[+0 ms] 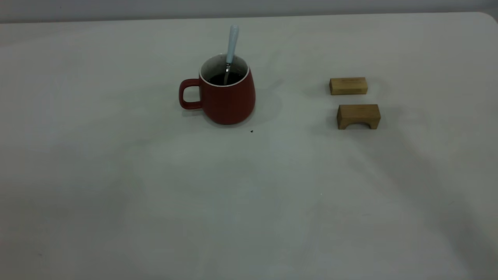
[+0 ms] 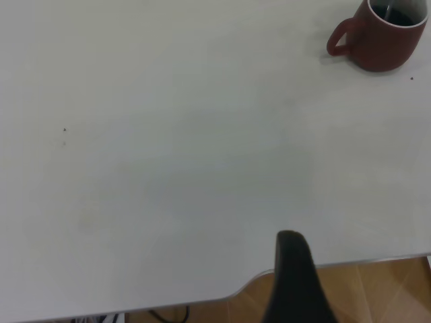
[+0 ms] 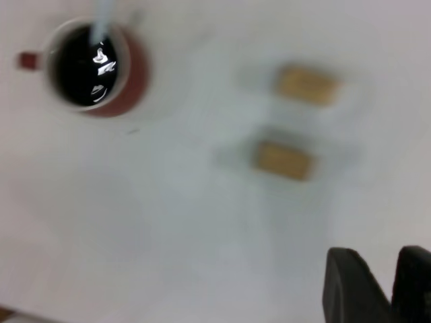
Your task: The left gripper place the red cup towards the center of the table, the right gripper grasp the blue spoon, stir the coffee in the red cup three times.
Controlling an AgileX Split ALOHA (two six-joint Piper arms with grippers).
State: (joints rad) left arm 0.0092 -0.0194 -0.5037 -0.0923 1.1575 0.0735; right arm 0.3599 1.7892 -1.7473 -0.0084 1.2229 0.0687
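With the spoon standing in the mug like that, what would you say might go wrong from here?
1. The blue spoon only leans on the rim of the red cup; a nudge might knock it out or tip the cup.
2. The coffee sits well below the rim, but a bump could spill it onto the table.
3. Two wooden blocks lie on the right gripper side and could get hit on a low approach.

The blue spoon has its bowl sunk out of sight in the coffee. In the left wrist view the red cup is cut by the frame's edge, and only one dark finger of the left gripper shows. The right wrist view is smeared: two wooden blocks lose their outlines, and the right gripper is clipped at the corner
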